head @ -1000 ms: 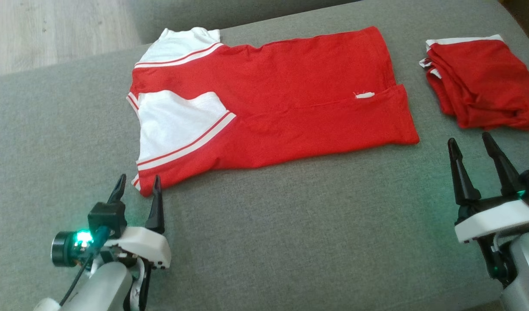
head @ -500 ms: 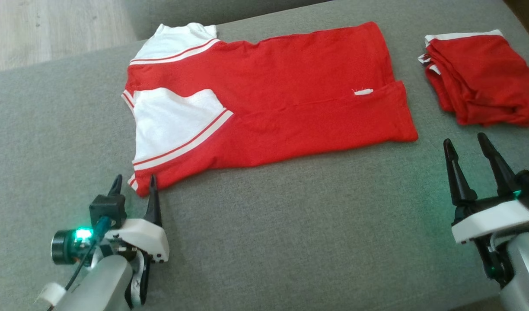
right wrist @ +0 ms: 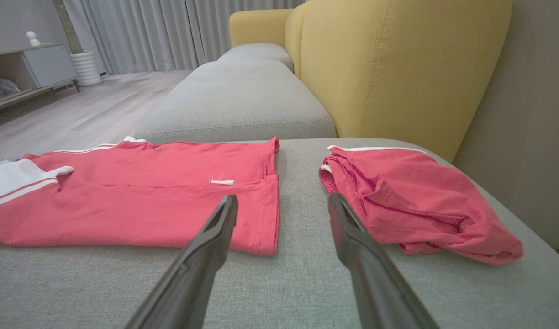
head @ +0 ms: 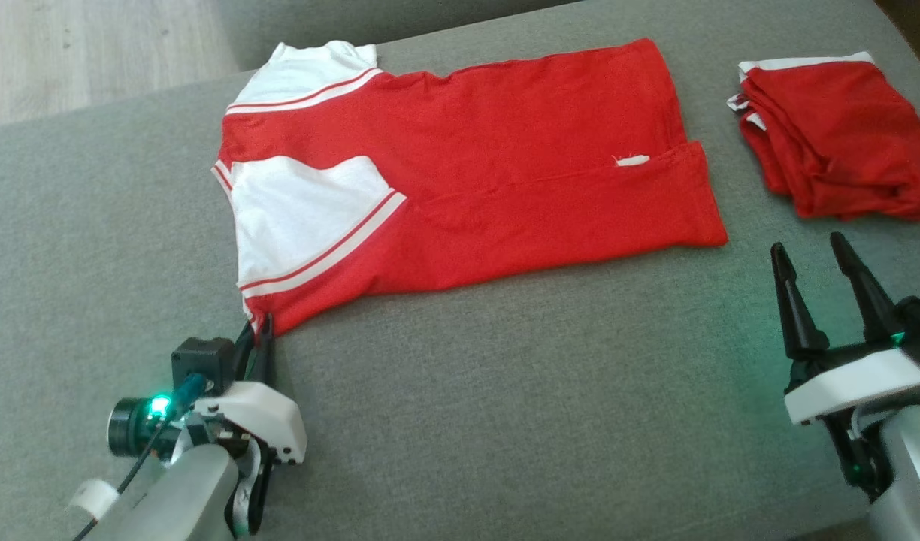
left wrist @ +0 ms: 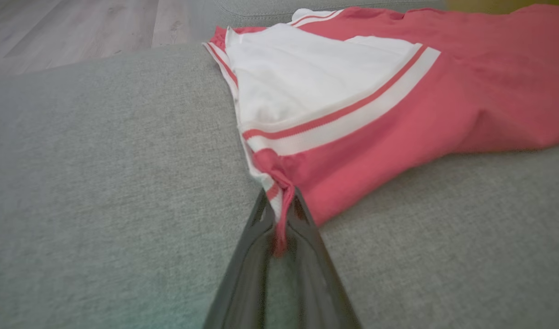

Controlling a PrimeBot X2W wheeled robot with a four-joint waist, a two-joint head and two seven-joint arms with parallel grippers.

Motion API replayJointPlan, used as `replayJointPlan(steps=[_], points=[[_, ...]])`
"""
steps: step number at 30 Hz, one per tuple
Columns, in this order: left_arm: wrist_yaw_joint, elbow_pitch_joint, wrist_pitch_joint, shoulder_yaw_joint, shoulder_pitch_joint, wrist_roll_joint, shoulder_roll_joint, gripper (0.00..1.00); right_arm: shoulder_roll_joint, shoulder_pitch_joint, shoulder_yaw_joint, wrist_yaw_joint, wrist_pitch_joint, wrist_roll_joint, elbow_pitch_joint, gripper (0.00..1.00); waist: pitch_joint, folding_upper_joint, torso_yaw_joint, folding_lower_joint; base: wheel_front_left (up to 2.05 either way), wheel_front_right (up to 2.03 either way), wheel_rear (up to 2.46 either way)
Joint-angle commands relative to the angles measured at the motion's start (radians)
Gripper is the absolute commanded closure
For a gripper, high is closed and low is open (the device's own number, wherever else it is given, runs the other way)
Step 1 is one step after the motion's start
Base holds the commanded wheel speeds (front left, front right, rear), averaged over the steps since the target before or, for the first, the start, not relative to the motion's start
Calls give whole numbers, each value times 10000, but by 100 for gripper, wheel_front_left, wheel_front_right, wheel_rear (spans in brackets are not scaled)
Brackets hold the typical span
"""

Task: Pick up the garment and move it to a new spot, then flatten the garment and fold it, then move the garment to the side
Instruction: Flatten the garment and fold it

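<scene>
The red jersey shirt with white striped sleeves (head: pixel 467 173) is lying flat on the grey fabric sofa seat (head: pixel 505 421), with its sleeves towards the robot's left and its hem towards the right. Its near long edge is folded in over the body. The head view is giving this whole layout, with the left tool (head: pixel 255 334) sitting at the shirt's near left corner, its two dark fingers drawn together. The left wrist view is adding the detail of that grip: the left tool (left wrist: pixel 279 201) is clamping the corner, and a bunched strip of red and white cloth is running down between the closed fingers while the rest of the shirt (left wrist: pixel 375 91) is resting on the seat.

The right tool (head: pixel 806 243) is standing with its fingers spread and is holding nothing, just off the shirt's near hem corner. A second, loosely folded red garment with white trim (head: pixel 828 143) is lying apart from the shirt on the robot's right. The right wrist view is looking along the right tool (right wrist: pixel 283 197), towards the gap between the hem and the folded garment (right wrist: pixel 412 205). It is also bringing in the room beyond: a yellow upholstered sofa back (right wrist: pixel 398 68), pale grey curtains (right wrist: pixel 170 32) and a pale wooden floor (right wrist: pixel 78 109)
</scene>
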Motion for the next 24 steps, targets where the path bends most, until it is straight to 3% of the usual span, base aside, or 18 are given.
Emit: replayJointPlan(steps=[1,11,24], points=[[15,-165,-99,260,-7,-64,268,100,-77,-65,118,-7,-93,97,-179,0,-9,-1,48,0,0,0,0],[321,-1622,-215,396,321,21,926,100,452,-1385,436,-7,180,670,1650,0,103,-1,457,0,0,0,0],[434,-2505,-60,220,246,125,1045,100,1046,-3231,570,-7,421,747,5180,0,407,-1,833,0,0,0,0]])
